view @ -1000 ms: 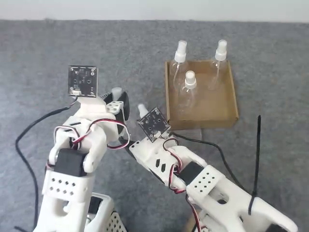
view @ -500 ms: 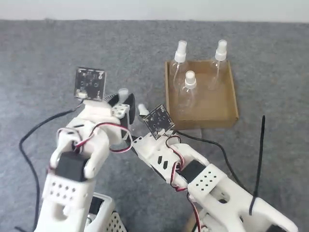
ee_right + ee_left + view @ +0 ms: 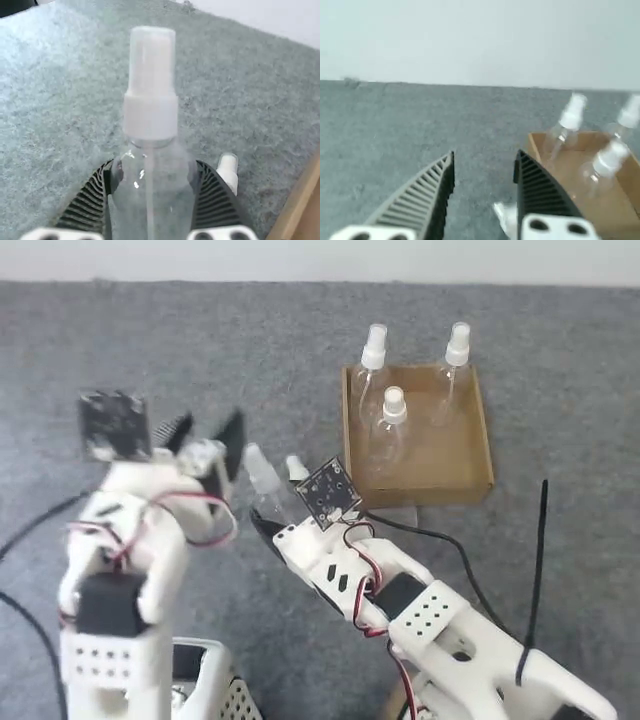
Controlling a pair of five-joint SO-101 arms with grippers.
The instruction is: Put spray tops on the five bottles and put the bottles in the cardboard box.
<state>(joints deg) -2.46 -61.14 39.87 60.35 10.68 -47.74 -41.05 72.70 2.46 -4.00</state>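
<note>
A clear bottle (image 3: pixel 262 480) (image 3: pixel 150 150) with a white spray top (image 3: pixel 150 80) stands upright on the grey carpet. My right gripper (image 3: pixel 152 170) (image 3: pixel 262 520) is shut on its body. My left gripper (image 3: pixel 207 426) (image 3: pixel 484 170) hangs open just left of and above the bottle, with nothing between its fingers. A second white spray top (image 3: pixel 295 468) (image 3: pixel 227 170) shows close beside the held bottle; the right arm hides what is below it. The cardboard box (image 3: pixel 470 480) (image 3: pixel 620 220) sits to the right and holds three upright bottles (image 3: pixel 385 435) with spray tops.
A white perforated part of the robot sits at the near edge by the left arm's base. Black cables (image 3: pixel 450 550) trail from the right arm in front of the box. Grey carpet lies open to the left and behind the box.
My left gripper has let go of the spray top, opened, and pulled back to the left. The bottle stays upright in my right gripper, now with the top on it.
</note>
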